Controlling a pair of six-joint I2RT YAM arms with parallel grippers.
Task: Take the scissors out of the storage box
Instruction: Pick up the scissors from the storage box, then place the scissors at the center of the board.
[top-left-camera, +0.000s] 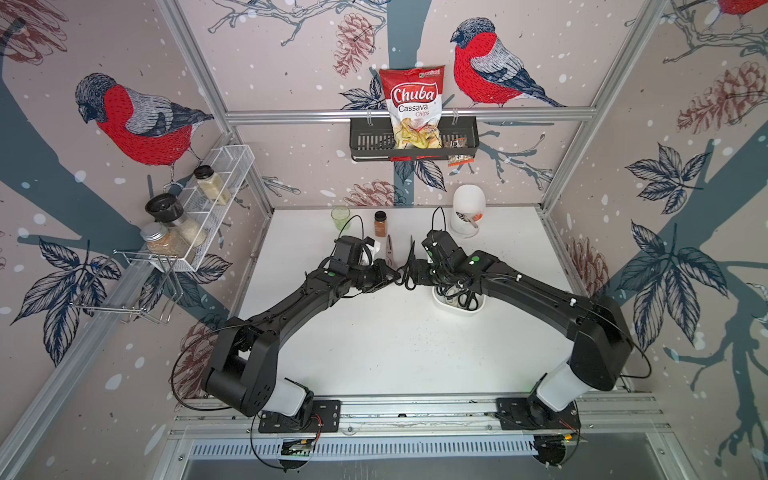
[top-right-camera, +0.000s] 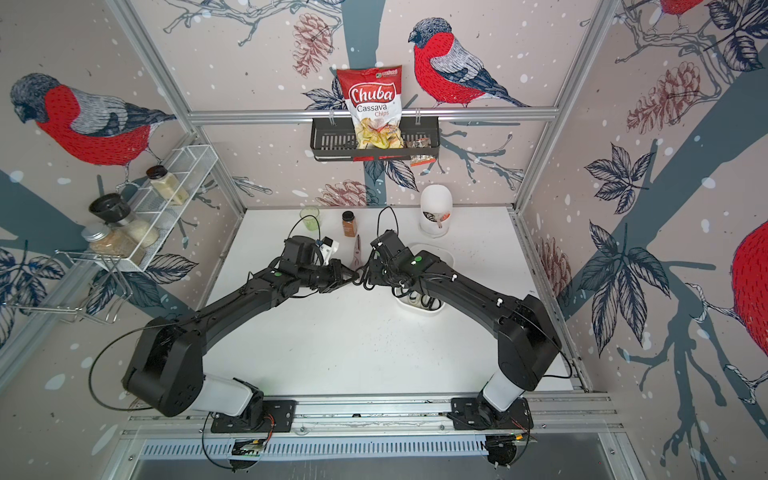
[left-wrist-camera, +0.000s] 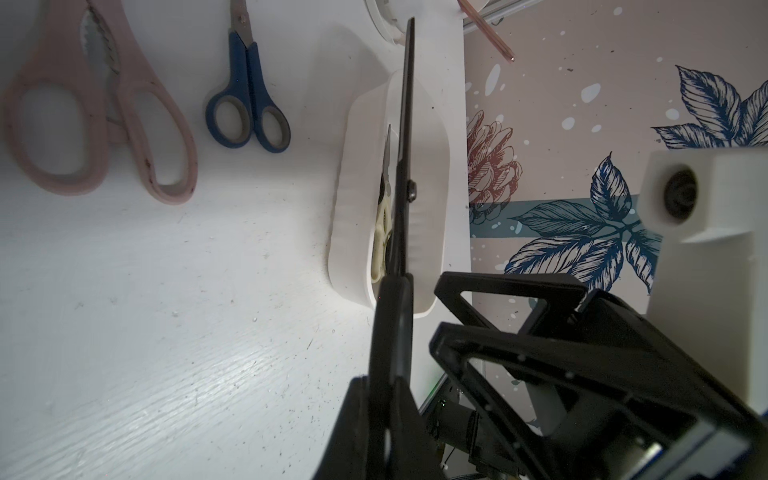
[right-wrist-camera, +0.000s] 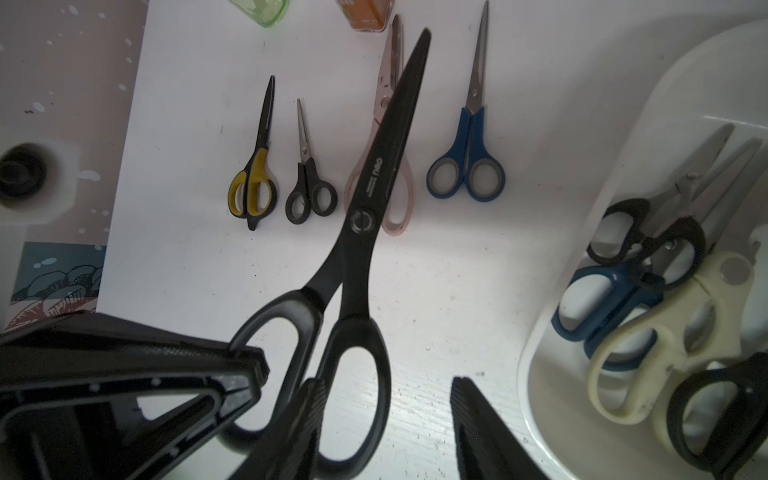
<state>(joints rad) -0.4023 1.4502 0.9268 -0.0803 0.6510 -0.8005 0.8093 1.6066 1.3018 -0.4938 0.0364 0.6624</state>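
I see the large black scissors (right-wrist-camera: 370, 199) held up off the tabletop (top-left-camera: 374, 340), between the two arms, with the closed blades pointing toward the back wall. My left hand (right-wrist-camera: 253, 370) is clamped on the rim of one handle loop, and through its own wrist camera the pair shows edge-on. My right hand (right-wrist-camera: 384, 382) has its fingers apart. One finger overlaps the lower edge of the other loop and the second stands clear of it, so I read no grip there.

The storage box (right-wrist-camera: 528, 353) sits on the tabletop under my right forearm in both top views. Inside it I can make out a black-handled pair (right-wrist-camera: 648, 232), a navy pair (right-wrist-camera: 602, 299), a cream pair (right-wrist-camera: 665, 332) and another black handle (right-wrist-camera: 706, 407), all overlapping.

Four pairs lie outside the box in a row on the tabletop, blades toward the back wall: a yellow-and-black pair (right-wrist-camera: 251, 187), a small black pair (right-wrist-camera: 309, 187), a pale pink pair (right-wrist-camera: 394, 226) and a blue pair (right-wrist-camera: 473, 124). From the right wrist camera, the raised black scissors cross in front of the pink pair.
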